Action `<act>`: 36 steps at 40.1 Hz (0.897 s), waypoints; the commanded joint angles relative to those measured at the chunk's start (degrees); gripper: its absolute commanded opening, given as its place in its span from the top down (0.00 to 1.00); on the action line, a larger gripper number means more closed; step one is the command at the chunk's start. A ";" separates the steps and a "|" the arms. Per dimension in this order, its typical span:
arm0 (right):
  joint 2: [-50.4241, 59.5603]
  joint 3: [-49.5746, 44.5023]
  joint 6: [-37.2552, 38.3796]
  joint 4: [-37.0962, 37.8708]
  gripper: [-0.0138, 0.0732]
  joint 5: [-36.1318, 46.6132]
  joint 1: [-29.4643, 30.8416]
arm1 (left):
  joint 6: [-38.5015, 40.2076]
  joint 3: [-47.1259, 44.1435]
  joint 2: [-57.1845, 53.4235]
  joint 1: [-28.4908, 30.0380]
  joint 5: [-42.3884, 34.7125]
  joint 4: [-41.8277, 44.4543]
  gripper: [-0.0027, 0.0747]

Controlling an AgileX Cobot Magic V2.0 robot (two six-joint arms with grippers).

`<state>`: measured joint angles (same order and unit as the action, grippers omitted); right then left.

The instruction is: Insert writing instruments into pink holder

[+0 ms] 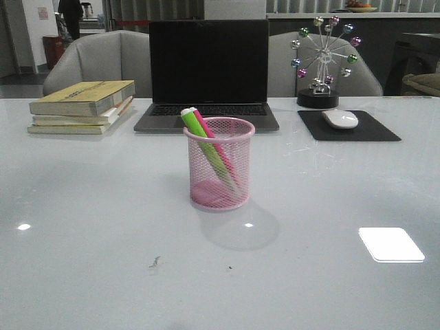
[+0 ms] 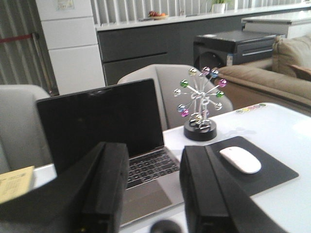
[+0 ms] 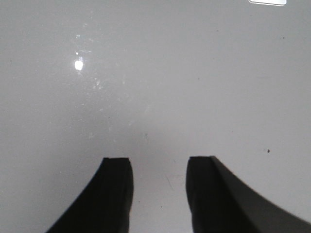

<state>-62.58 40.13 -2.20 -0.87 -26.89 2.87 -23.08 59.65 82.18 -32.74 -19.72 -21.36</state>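
Note:
The pink wire-mesh holder (image 1: 219, 163) stands upright at the table's middle in the front view. Both markers lean inside it: the bright green one (image 1: 203, 141) and the hot pink one (image 1: 208, 132), their ends poking above the rim at the back left. Neither arm shows in the front view. In the left wrist view my left gripper (image 2: 154, 160) is open, nothing between its black fingers (image 2: 109, 179), pointing toward the laptop. In the right wrist view my right gripper (image 3: 158, 167) is open over bare white table; the holder is out of that view.
Behind the holder sits an open laptop (image 1: 208, 72), also in the left wrist view as laptop (image 2: 104, 126). A stack of books (image 1: 82, 106) lies at back left. A ball-wheel ornament (image 1: 323, 58), a black mouse pad (image 1: 347, 126) and a white mouse (image 1: 339, 118) are at back right.

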 commanded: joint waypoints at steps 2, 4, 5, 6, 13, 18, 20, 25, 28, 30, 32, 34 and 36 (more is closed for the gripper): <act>1.57 1.44 -0.35 0.87 0.39 4.78 0.39 | -0.31 1.49 -8.77 4.91 5.10 0.58 0.53; 1.57 1.44 -0.35 0.87 0.39 5.05 0.39 | -0.31 1.49 -11.31 7.46 7.46 0.58 0.53; 1.57 1.44 -0.35 0.87 0.39 5.33 0.39 | -0.31 1.49 -12.73 9.00 8.48 0.58 0.53; 1.57 1.44 -0.35 0.87 0.39 5.41 0.39 | -0.31 1.49 -13.83 10.63 9.98 0.58 0.52; 1.57 1.44 -0.35 0.87 0.39 7.13 0.29 | -0.31 1.34 -22.12 22.02 20.33 0.58 0.53; 1.57 1.44 -0.35 0.87 0.39 7.89 0.29 | -0.31 -0.35 -26.36 28.96 25.29 0.58 0.53; 1.61 1.44 -0.35 0.87 0.39 8.02 0.29 | -0.31 -1.91 -28.18 31.19 26.54 0.58 0.53; 1.87 1.44 -0.35 0.87 0.39 8.02 0.21 | -0.31 -7.19 -31.87 34.41 28.24 0.58 0.52; 2.49 1.44 -0.35 0.87 0.39 8.08 0.21 | -0.31 -10.99 -33.60 34.79 27.98 0.58 0.53; 3.00 1.44 -0.35 0.87 0.39 8.08 0.21 | -0.31 -13.47 -34.57 34.79 27.95 0.58 0.53; 3.52 1.44 -0.35 0.87 0.39 8.08 0.21 | -0.31 -16.10 -35.34 34.79 27.84 0.23 0.53; 3.99 1.44 -0.35 0.87 0.39 8.02 0.21 | -0.31 -18.20 -35.91 34.79 27.41 0.23 0.53; 4.53 1.44 -0.35 0.87 0.39 7.62 0.21 | -0.31 -19.69 -36.15 34.79 26.90 0.11 0.53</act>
<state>-60.09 40.13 -2.20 -0.79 -22.98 2.87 -23.44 40.68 47.26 1.92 12.01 -20.40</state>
